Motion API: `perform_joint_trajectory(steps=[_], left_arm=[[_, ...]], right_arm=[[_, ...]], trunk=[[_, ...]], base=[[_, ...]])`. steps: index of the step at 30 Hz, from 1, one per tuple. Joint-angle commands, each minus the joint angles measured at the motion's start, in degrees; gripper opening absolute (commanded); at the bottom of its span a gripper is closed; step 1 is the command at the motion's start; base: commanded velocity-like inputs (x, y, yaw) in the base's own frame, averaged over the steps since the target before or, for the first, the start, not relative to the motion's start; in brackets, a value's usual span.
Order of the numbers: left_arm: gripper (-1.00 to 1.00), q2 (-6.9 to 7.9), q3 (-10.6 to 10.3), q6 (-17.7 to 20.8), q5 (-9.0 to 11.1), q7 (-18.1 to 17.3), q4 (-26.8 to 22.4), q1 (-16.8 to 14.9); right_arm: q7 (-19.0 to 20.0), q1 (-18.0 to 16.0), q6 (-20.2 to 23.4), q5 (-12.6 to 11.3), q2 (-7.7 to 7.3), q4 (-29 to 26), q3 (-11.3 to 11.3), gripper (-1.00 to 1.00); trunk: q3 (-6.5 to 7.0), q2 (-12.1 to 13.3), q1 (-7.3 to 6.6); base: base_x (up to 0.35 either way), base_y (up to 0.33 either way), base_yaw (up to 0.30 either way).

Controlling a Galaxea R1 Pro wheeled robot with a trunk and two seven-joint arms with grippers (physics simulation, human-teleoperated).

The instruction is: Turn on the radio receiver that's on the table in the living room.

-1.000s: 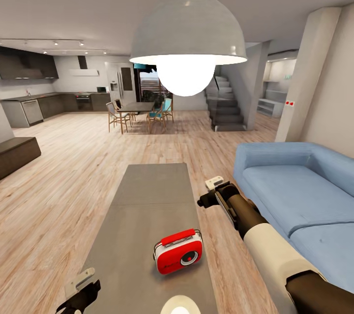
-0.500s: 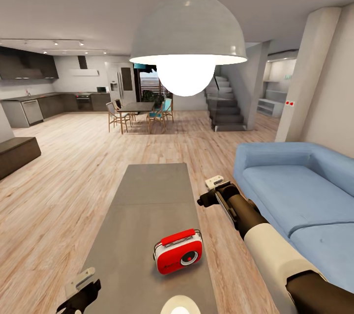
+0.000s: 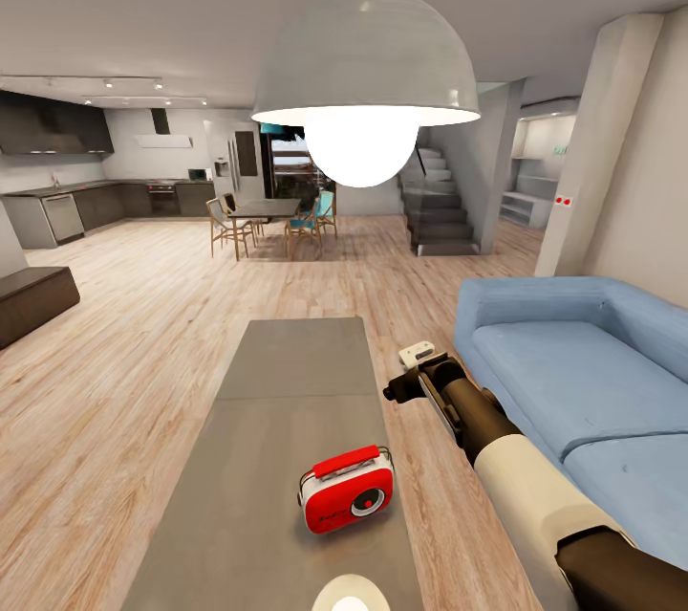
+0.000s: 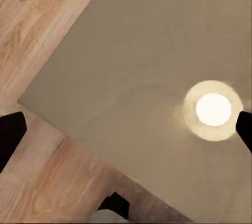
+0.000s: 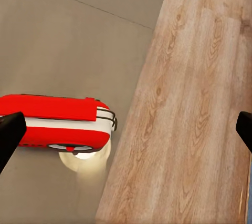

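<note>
A red radio receiver (image 3: 346,489) with white sides and a red top handle stands upright on a long, low grey table (image 3: 287,372), near the table's right long edge and toward its near end, its round dial facing the viewer. From the right wrist camera the radio receiver (image 5: 58,122) is seen from above, close to the table (image 5: 68,34) edge where the grey top meets the wood plank floor (image 5: 194,129). The right gripper (image 3: 409,374) hangs over the floor just past the table's right edge, beyond the radio and apart from it; its fingers are spread wide and hold nothing. In the left wrist view the left gripper (image 4: 126,129) is also wide open and empty above a table corner, where a bright round lamp reflection (image 4: 213,109) glows. A white dome pendant lamp (image 3: 365,66) hangs overhead, and a blue sofa (image 3: 583,381) sits to the right.
</note>
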Motion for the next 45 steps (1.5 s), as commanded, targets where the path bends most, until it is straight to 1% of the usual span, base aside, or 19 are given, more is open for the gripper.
perform_joint_trajectory(steps=[1, 2, 3, 4, 5, 7, 10, 18, 23, 25, 27, 28, 29, 30, 31, 32, 33, 36, 45], left_arm=[[1.0, 1.95, -0.1, -3.0, 0.2, -0.1, 4.2, 0.0], [1.0, 2.8, -0.1, -4.7, 0.3, -0.2, 6.2, 0.0], [1.0, 4.23, -0.1, -8.5, 0.4, -0.2, 10.1, 0.0], [1.0, 5.69, -0.2, -14.4, 0.2, -0.3, 15.1, 0.0], [1.0, 6.0, -0.2, -16.3, 0.2, -0.3, 16.5, 0.0], [1.0, 6.87, -0.3, -22.6, 0.0, -0.1, 21.7, 0.0], [1.0, 7.41, -0.4, -26.4, -0.1, -0.1, 26.3, 0.0], [1.0, 7.35, -0.6, -28.3, -0.1, -0.1, 32.0, 0.0], [1.0, 7.92, -0.8, -28.6, -0.4, -0.3, 35.0, 0.0], [1.0, 8.43, -1.5, -28.6, -1.5, -0.5, 35.6, 0.0], [1.0, 8.71, -3.0, -28.7, -4.1, -0.8, 36.2, 0.0], [1.0, 8.8, -4.0, -28.6, -6.5, -1.1, 36.4, 0.0], [1.0, 8.79, -4.4, -28.6, -7.7, -1.2, 36.5, 0.0], [1.0, 8.69, -5.0, -28.5, -10.2, -1.3, 36.6, 0.0], [1.0, 8.63, -5.2, -28.4, -11.4, -1.3, 36.6, 0.0], [1.0, 8.38, -5.7, -28.3, -14.8, -1.4, 36.7, 0.0], [1.0, 7.88, -5.8, -28.2, -16.0, -1.5, 36.7, 0.0], [1.0, 6.3, -5.9, -28.2, -17.0, -1.4, 36.8, 0.0], [1.0, 2.99, -6.0, -28.1, -17.5, -1.5, 36.8, 0.0]], right_arm=[[0.0, 0.0, 0.0, 0.0, 0.0, 0.0, 0.0, 1.0], [0.0, 0.0, 0.0, 0.0, 0.0, 0.0, 0.0, 1.0], [0.0, 0.0, 0.0, 0.0, 0.0, 0.0, 0.0, 1.0], [0.0, 0.0, 0.0, 0.0, 0.0, 0.0, 0.0, 1.0], [0.0, 0.0, 0.0, 0.0, 0.0, 0.0, 0.0, 1.0], [0.0, 0.0, 0.0, 0.0, 0.0, 0.0, 0.0, 1.0], [0.0, 0.0, 0.0, 0.0, 0.0, 0.0, 0.1, 1.0], [0.0, 0.0, 0.0, 0.0, 0.0, 0.1, 0.1, 1.0], [0.0, 0.0, 0.0, 0.0, 0.0, 0.1, 0.1, 1.0], [0.0, 0.0, 0.0, 0.0, 0.0, 0.1, 0.1, 1.0], [0.0, 0.0, 0.0, 0.0, 0.0, 0.1, 0.1, 1.0], [0.0, 0.0, 0.0, 0.0, 0.0, 0.1, 0.1, 1.0], [0.0, 0.0, 0.0, 0.0, 0.0, 0.1, 0.1, 1.0], [0.0, 0.0, 0.0, 0.0, 0.0, 0.1, 0.1, 1.0], [0.0, 0.0, 0.0, 0.0, 0.0, 0.1, 0.1, 1.0], [0.0, 0.0, 0.0, 0.0, 0.0, 0.1, 0.1, 1.0], [0.0, 0.0, 0.0, 0.0, 0.0, 0.1, 0.1, 1.0], [0.0, 0.0, 0.0, 0.0, 0.0, 0.1, 0.1, 1.0], [0.0, 0.0, 0.0, 0.0, 0.0, 0.1, 0.1, 1.0]], trunk=[[0.01, 0.0, 0.0], [0.01, 0.0, 0.0], [0.01, 0.0, 0.0], [0.01, 0.0, 0.0], [0.01, 0.0, 0.0], [0.01, 0.0, 0.0], [0.01, 0.0, 0.0], [0.01, 0.0, 0.0], [0.01, 0.0, 0.0], [0.01, 0.0, 0.0], [0.01, 0.0, 0.0], [0.01, 0.0, 0.0], [0.01, 0.0, 0.0], [0.01, 0.0, 0.0], [0.01, 0.0, 0.0], [0.01, 0.0, 0.0], [0.01, 0.0, 0.0], [0.01, 0.0, 0.0], [0.01, 0.0, 0.0]], base=[[0.0, 0.0, 0.0], [0.0, 0.0, 0.0], [0.0, 0.0, 0.0], [0.0, 0.0, 0.0], [0.0, 0.0, 0.0], [0.0, 0.0, 0.0], [0.0, 0.0, 0.0], [0.0, 0.0, 0.0], [0.0, 0.0, 0.0], [0.0, 0.0, 0.0], [0.0, 0.0, 0.0], [0.0, 0.0, 0.0], [0.0, 0.0, 0.0], [0.0, 0.0, 0.0], [0.0, 0.0, 0.0], [0.0, 0.0, 0.0], [0.0, 0.0, 0.0], [0.0, 0.0, 0.0], [0.0, 0.0, 0.0]])
